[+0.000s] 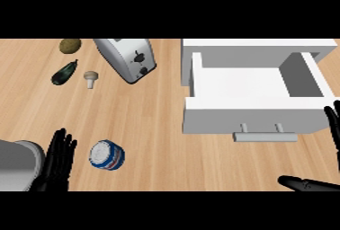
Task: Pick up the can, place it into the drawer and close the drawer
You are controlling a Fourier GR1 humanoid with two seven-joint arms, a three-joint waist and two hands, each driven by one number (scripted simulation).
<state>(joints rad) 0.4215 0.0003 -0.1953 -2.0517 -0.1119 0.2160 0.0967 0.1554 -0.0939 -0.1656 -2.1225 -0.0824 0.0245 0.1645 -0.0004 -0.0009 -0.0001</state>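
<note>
Two empty, straight-fingered hands: left hand (58,159), just beside the short blue-and-white metal can (106,155), should wrap its sides squarely; right hand (331,126) well apart.

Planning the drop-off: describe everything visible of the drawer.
The drawer is white, pulled open toward the robot from its white housing on the wooden counter. Inner walls look grey, the floor white; nothing shows inside. A pale bar handle on two posts juts from the front. The right hand, fingers straight, is beside its front right corner; contact cannot be told.
</note>
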